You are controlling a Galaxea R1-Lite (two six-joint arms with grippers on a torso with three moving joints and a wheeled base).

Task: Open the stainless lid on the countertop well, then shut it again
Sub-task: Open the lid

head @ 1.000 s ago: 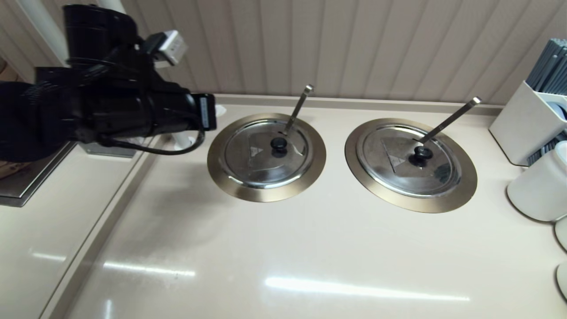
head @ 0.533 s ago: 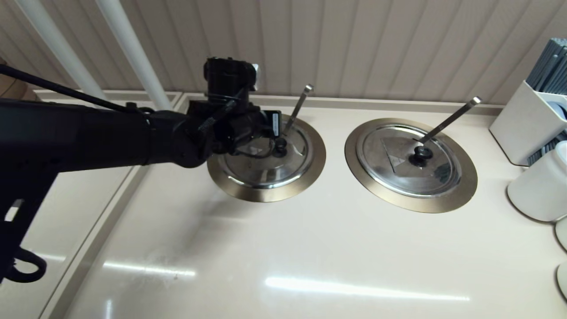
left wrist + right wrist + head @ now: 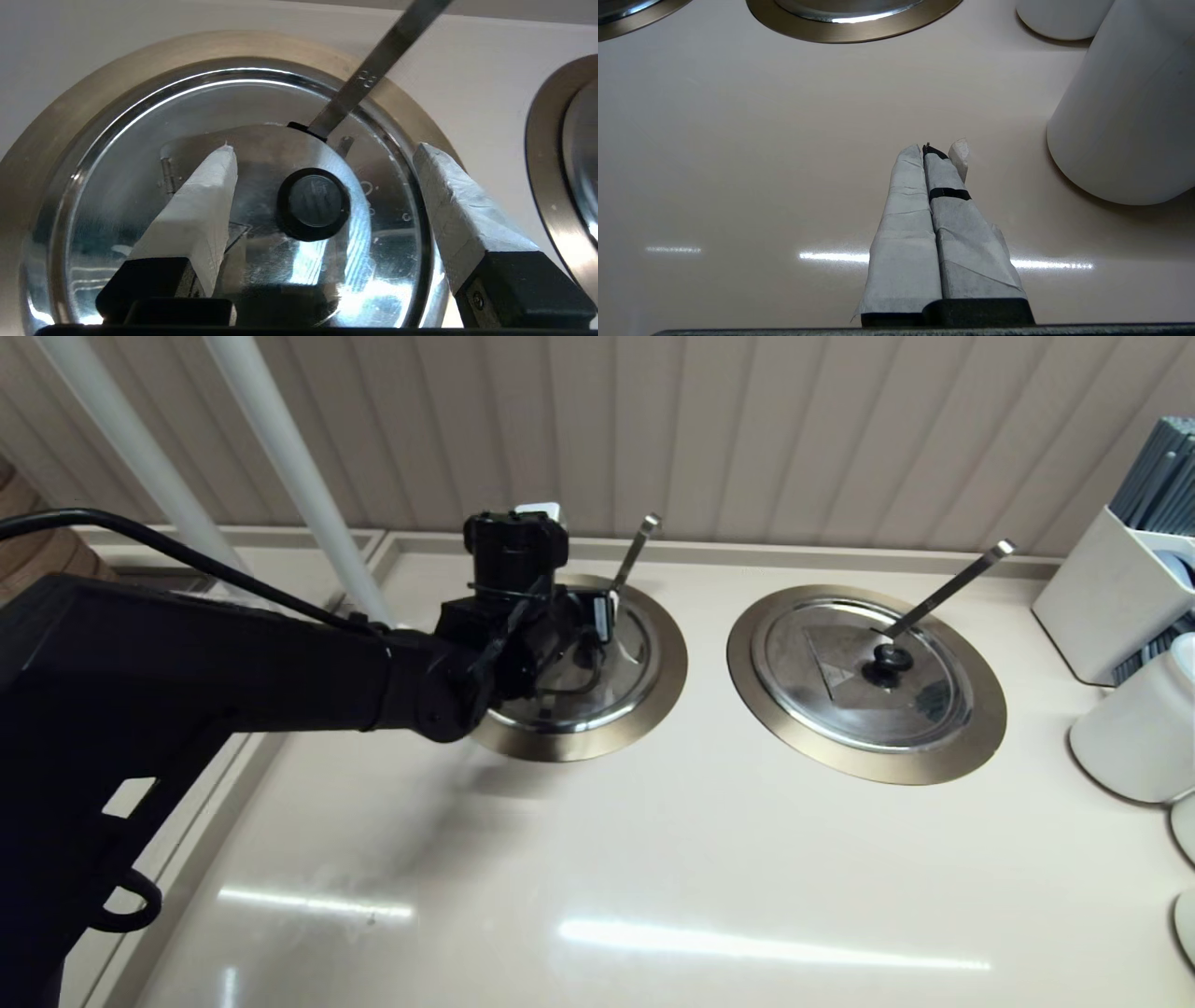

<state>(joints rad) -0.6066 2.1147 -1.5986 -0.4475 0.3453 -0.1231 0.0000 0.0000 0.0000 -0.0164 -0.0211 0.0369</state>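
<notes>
Knob (image 3: 313, 204) — unhidden between end effector (image 3: 322, 154) fingers

Shiny steel lid (image 3: 140, 154), black knob (image 3: 313, 204), bronze-gold collar (image 3: 667, 658), beige countertop (image 3: 653, 859)

Beige worktop (image 3: 653, 859), right side: second well and white crockery.
Second bronze-collared well (image 3: 980, 733), steel lid (image 3: 924, 709) seated, black knob (image 3: 890, 659), ladle handle (image 3: 948, 588) slanting toward back edge. White holder (image 3: 1092, 607) with grey sticks (image 3: 1158, 476) at back right corner; white canister (image 3: 1134, 737) just beside it, right edge.
</notes>
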